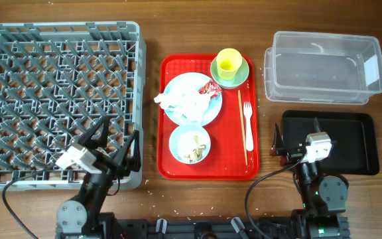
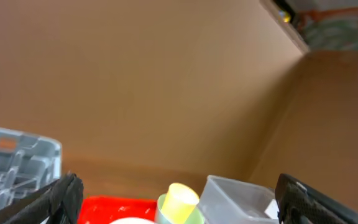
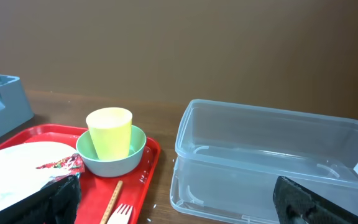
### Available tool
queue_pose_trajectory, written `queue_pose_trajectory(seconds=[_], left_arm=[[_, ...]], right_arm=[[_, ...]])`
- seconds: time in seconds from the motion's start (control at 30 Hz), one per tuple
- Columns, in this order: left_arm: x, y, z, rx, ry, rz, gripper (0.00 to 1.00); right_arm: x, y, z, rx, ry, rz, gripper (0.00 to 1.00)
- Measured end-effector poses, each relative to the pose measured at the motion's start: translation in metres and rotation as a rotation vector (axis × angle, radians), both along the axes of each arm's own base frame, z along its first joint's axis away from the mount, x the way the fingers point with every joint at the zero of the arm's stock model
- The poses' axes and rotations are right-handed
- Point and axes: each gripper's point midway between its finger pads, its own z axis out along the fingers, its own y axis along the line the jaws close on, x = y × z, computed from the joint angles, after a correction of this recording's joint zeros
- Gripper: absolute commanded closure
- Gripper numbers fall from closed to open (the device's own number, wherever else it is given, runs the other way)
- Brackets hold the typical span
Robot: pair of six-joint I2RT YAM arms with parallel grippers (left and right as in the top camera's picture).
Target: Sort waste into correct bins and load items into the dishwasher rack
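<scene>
The grey dishwasher rack point(image 1: 58, 99) fills the left. On a red serving tray, the pale plate point(image 1: 197, 109) holds white tissue point(image 1: 174, 101) and a red wrapper point(image 1: 209, 87). The blue bowl point(image 1: 190, 144) holds beige scraps. The yellow cup point(image 1: 229, 63) stands in the green bowl point(image 1: 239, 78). The fork point(image 1: 247, 119) and chopsticks point(image 1: 243, 133) lie at the tray's right. The clear tub point(image 1: 322, 66) is far right, with the black tray point(image 1: 340, 143) in front of it. My left gripper point(image 1: 116, 137) is open over the rack's front right corner. My right gripper point(image 1: 296, 136) is open at the black tray's left edge.
The red serving tray point(image 1: 171, 159) lies between the rack and the bins. In the right wrist view the cup point(image 3: 110, 130), green bowl point(image 3: 112, 163) and clear tub point(image 3: 272, 155) lie ahead. A brown wall stands behind the table.
</scene>
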Motion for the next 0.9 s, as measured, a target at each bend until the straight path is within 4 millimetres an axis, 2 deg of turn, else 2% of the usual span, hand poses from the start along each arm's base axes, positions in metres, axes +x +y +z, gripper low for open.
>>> queue_pose_trajectory(seconds=[0.17, 0.3, 0.47, 0.77, 0.83, 0.9], left_arm=[[-0.004, -0.004, 0.007, 0.005, -0.034, -0.025, 0.0], [0.0, 0.001, 0.0, -0.006, 0.001, 0.006, 0.0], [0.017, 0.026, -0.033, -0.042, 0.154, 0.153, 0.0], [0.025, 0.072, -0.058, -0.087, 0.255, 0.42, 0.0], [0.024, 0.078, -0.059, -0.093, 0.258, 0.456, 0.0], [0.024, 0.082, -0.059, -0.097, 0.258, 0.477, 0.0]], right_arm=[[0.0, 0.0, 0.0, 0.0, 0.0, 0.0, 0.0], [0.0, 0.0, 0.0, 0.0, 0.0, 0.0, 0.0], [0.0, 0.0, 0.0, 0.0, 0.0, 0.0, 0.01], [0.0, 0.0, 0.0, 0.0, 0.0, 0.0, 0.0], [0.0, 0.004, 0.011, 0.04, -0.042, 0.022, 0.0], [-0.004, 0.019, 0.028, 0.183, -0.085, 0.117, 0.0]])
